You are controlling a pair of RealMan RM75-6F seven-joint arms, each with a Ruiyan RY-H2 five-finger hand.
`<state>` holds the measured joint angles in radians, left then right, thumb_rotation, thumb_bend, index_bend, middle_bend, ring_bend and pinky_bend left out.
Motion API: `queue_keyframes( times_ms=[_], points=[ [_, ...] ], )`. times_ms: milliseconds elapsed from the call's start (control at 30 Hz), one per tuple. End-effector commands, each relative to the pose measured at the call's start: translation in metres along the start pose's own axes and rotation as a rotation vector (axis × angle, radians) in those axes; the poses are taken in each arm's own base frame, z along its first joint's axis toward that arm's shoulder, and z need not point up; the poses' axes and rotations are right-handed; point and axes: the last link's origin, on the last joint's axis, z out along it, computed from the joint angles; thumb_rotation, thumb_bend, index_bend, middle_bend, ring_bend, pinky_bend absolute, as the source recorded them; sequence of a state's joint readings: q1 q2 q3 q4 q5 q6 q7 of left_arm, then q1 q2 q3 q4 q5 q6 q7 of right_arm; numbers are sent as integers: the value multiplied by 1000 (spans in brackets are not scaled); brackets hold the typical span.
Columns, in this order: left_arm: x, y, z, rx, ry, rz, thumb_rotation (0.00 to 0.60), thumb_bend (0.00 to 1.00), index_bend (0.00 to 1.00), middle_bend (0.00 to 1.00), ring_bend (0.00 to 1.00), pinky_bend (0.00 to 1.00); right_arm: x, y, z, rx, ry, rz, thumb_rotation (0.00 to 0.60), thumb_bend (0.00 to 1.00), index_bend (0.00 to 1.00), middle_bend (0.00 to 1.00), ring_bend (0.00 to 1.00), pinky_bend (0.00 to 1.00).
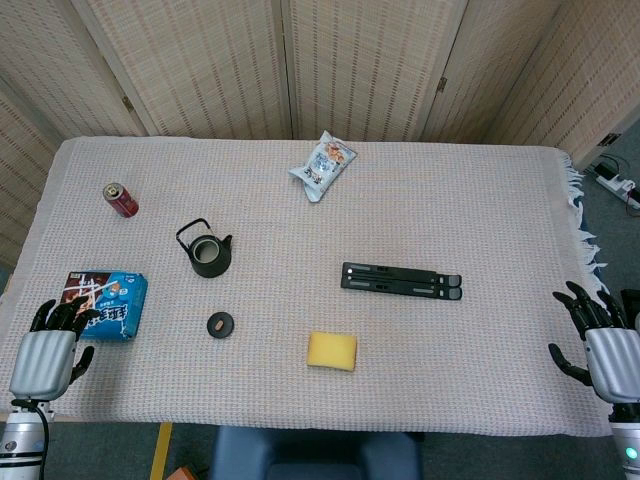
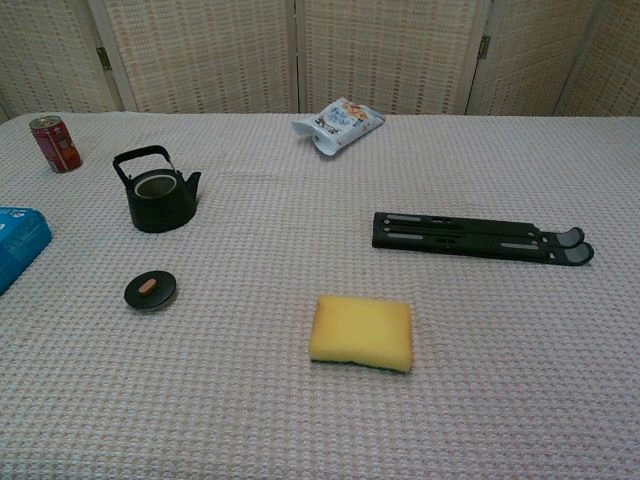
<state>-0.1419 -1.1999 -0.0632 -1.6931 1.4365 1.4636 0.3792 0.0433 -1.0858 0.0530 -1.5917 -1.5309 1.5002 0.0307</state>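
Left robot hand (image 1: 48, 350): at the surface's (image 1: 480, 190) near-left corner, fingers spread, holding nothing, fingertips raised well above the blue snack pack (image 1: 105, 303).
Right robot hand (image 1: 606, 348): off the near-right edge, fingers spread, holding nothing.
Doing it well: I'd judge the pack wants a wide grasp across its short sides, without crushing.
Writing: white lettering on the pack, too small to read; red can (image 1: 121, 200) label unreadable.

Chest view cuts the blue snack pack (image 2: 18, 243) off at its left edge, and neither hand shows there. Print on the far white pouch (image 1: 323, 166) is too small to read.
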Motion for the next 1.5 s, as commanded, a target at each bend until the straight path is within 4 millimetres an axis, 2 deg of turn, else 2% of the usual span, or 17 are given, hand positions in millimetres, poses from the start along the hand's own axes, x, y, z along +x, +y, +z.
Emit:
queue_keyframes(
  times_ms=[33, 500, 767, 867, 1000, 1100, 1167, 1300, 1500],
  points=[
    [0, 0, 0, -1, 0, -1, 600, 320, 283, 139, 169, 118, 0, 0, 0, 0, 1, 1, 600, 344, 155, 116, 208, 91],
    [4, 2, 1, -22, 20, -3, 600, 320, 280, 139, 175, 119, 2, 1, -2, 0, 15, 1, 600, 344, 155, 116, 209, 91],
    [13, 29, 17, -181, 33, -13, 600, 322, 288, 144, 286, 145, 5, -1, -1, 10, 24, -2, 600, 343, 155, 116, 210, 91],
    [17, 44, 27, -268, 42, -7, 600, 321, 299, 174, 361, 216, 5, -1, -1, 12, 25, -1, 600, 343, 155, 116, 211, 91],
    [16, 66, 37, -369, 20, -13, 600, 322, 308, 204, 453, 400, 4, 0, -1, 9, 20, 0, 600, 344, 155, 116, 211, 91],
    [13, 84, 45, -448, -6, -19, 600, 321, 290, 214, 567, 574, 4, 0, -2, 9, 21, 0, 600, 344, 155, 116, 211, 91],
    [10, 95, 49, -492, -19, -20, 600, 320, 276, 214, 625, 629, 5, 0, -2, 11, 23, -1, 600, 344, 155, 116, 211, 90],
    [2, 117, 59, -565, -53, -20, 600, 318, 269, 214, 677, 667, 5, 0, -1, 9, 20, -1, 600, 344, 155, 116, 211, 91],
    [-15, 137, 74, -581, -141, -5, 600, 274, 212, 170, 709, 700, 3, 3, -1, 1, 17, 2, 600, 344, 155, 116, 210, 91]
  ],
)
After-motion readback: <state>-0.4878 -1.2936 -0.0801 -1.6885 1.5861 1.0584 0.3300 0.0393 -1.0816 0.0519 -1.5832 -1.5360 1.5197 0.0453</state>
